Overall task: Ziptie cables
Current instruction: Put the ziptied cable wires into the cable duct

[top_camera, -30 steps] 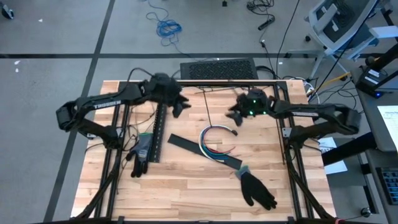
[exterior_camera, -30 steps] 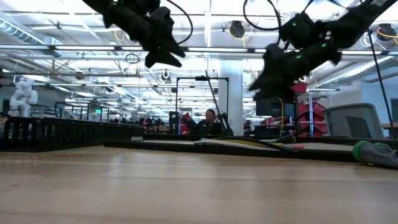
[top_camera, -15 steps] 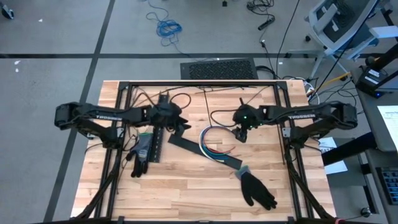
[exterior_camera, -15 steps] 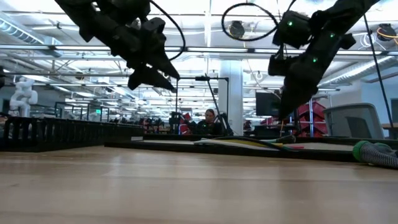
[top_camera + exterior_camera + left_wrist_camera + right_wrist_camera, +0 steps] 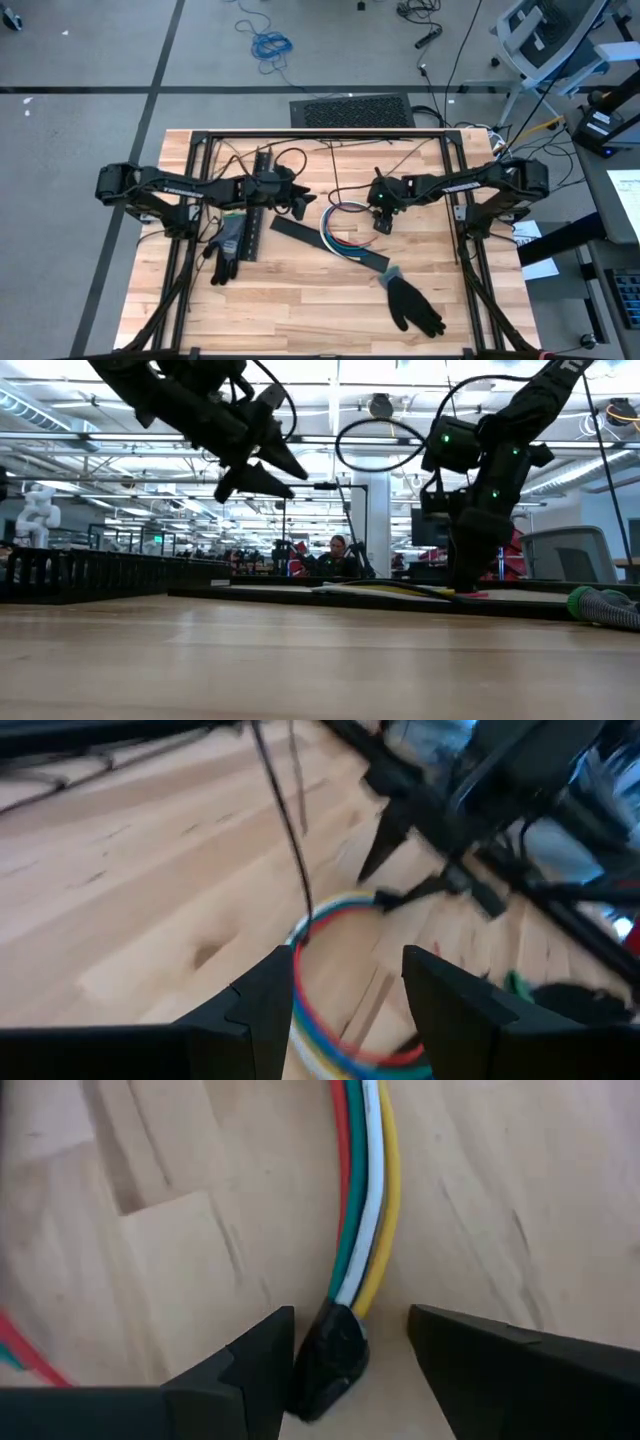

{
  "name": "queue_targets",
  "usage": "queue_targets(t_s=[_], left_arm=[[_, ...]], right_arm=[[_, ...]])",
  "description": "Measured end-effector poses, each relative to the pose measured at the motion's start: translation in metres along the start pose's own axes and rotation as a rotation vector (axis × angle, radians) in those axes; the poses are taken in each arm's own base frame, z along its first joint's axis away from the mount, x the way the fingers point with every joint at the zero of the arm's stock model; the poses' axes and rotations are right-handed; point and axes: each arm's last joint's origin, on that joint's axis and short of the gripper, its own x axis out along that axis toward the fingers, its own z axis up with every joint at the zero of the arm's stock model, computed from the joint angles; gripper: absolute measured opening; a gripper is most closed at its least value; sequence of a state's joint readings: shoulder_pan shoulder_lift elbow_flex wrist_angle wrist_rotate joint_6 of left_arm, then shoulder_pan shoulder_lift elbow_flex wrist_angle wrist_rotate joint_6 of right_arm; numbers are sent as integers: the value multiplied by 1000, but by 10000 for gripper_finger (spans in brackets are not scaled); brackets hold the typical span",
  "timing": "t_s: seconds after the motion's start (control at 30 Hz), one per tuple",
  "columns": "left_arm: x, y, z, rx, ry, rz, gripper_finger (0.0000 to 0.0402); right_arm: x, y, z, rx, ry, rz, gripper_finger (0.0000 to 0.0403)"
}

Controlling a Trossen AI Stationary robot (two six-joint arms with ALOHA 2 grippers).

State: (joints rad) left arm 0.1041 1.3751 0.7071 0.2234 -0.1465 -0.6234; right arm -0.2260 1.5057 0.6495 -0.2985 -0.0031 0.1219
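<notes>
The cables (image 5: 340, 228) are seen in the high view as a curved, coloured bundle lying on the wooden table (image 5: 300, 310), a little right of the frame's centre, with part of the bundle resting across a flat black strip (image 5: 325, 243). The right gripper (image 5: 381, 219) is lowered over the black-capped end of the cables, at the right tip of the curve; in the right wrist view its jaws are spread, with the capped end (image 5: 328, 1355) lying between them and nothing yet clamped. The left gripper (image 5: 301, 200) is held above the table just left of the cables, and in the left wrist view its jaws are likewise parted and empty, the coloured loop showing beyond them. A black slotted strip (image 5: 256, 205) lies beneath the left arm. A grey glove (image 5: 226, 244) lies at centre left and a black glove (image 5: 412, 304) at lower right.
</notes>
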Motion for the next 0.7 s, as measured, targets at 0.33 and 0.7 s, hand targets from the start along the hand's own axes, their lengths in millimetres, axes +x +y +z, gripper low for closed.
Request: queue_targets(t_s=[0.33,0.7], left_arm=[[42,7,-24,-115,3,11,183],[49,-5,-10,-132,-70,22,183]], right_arm=[[9,-8,5,142,-45,-90,64],[7,-50,8,473,-115,-290,19]])
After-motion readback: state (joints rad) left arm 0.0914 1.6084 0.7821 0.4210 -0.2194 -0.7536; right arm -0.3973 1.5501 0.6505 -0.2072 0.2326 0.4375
